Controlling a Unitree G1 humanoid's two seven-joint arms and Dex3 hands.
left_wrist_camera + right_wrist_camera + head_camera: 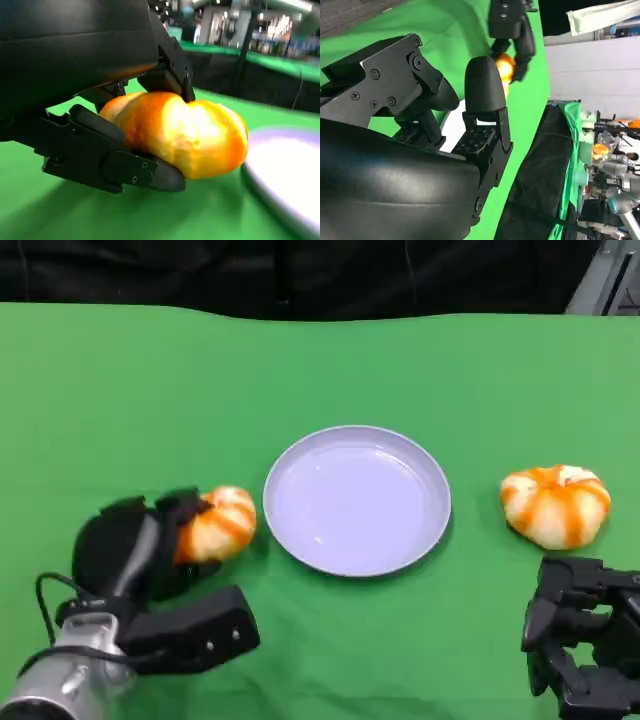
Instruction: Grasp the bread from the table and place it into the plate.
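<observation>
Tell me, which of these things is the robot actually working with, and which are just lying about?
In use:
- bread, gripped by the left hand
- plate, where the bread goes

Lying about:
- second bread, untouched beside the plate
- right hand, holding nothing
- green cloth

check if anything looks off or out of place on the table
Nothing stands out. The plate sits flat and bare, one bread roll lies intact to its right, and the left hand grips the other roll cleanly.
</observation>
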